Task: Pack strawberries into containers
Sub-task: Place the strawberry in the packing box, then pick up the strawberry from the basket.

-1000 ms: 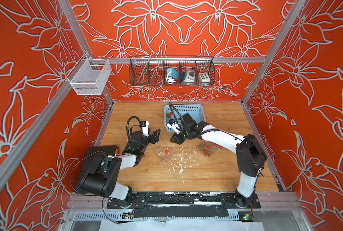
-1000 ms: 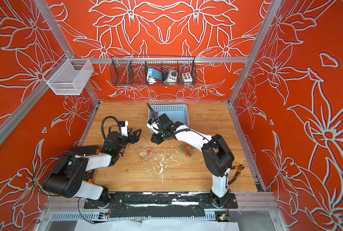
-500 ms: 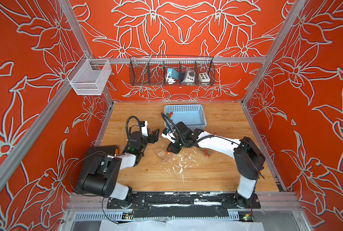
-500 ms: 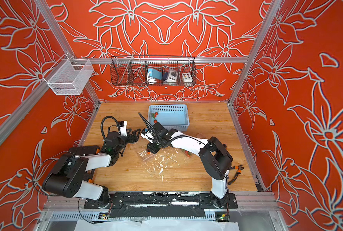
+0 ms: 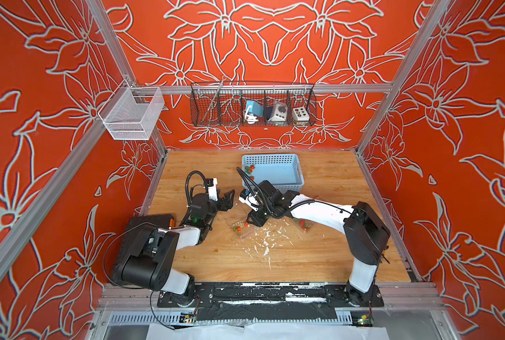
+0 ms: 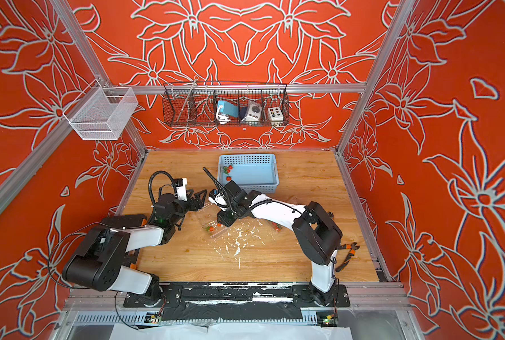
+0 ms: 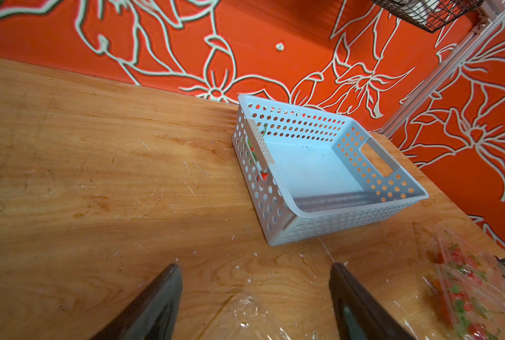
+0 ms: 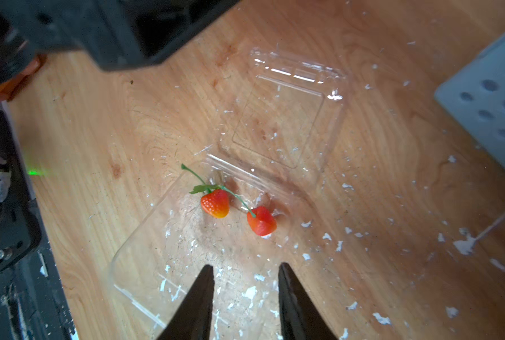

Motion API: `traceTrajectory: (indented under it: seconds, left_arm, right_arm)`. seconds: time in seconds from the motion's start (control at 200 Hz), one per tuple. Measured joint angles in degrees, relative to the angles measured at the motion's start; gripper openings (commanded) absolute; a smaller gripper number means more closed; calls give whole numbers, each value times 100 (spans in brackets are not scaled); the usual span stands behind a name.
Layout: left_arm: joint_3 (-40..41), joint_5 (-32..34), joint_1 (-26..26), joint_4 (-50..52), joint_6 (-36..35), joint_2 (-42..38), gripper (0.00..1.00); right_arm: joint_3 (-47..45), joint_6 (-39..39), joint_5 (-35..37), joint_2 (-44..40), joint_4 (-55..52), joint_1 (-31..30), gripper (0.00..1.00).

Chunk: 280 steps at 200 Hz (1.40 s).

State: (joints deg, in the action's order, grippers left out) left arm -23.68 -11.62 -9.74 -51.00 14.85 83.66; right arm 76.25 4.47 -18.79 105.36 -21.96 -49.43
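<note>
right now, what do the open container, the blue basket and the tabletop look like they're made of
The open container looks like thin, clear, glossy plastic: wood grain shows through it and its edges catch glare. The blue basket seems matt moulded plastic, with rows of round holes. The tabletop looks like wood or wood-look laminate, judging by the grain.

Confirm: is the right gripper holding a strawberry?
No, the right gripper is open and empty; both strawberries lie in the open container beneath it.
</note>
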Motion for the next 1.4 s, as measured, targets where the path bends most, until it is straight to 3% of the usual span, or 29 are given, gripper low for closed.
traceTrajectory:
  seconds: [0.215, 0.43, 0.846, 1.221, 1.401]
  left_arm:
    - [0, 0, 0, 46, 0, 0, 78]
    - [0, -7, 0, 81, 0, 0, 78]
    - [-81, -118, 4, 98, 17, 72, 78]
    - [-155, -247, 4, 129, 20, 138, 78]
    - [-155, -271, 4, 131, 20, 138, 78]
  right_arm:
    - [1158, 254, 299, 304, -7, 970, 39]
    - [2555, 249, 501, 1600, -114, 1843, 43]
    - [5855, 44, 203, 4039, -1403, 1893, 51]
    - [7291, 85, -83, 5082, -2017, 1878, 59]
    - [7464, 87, -81, 5268, -2205, 1803, 60]
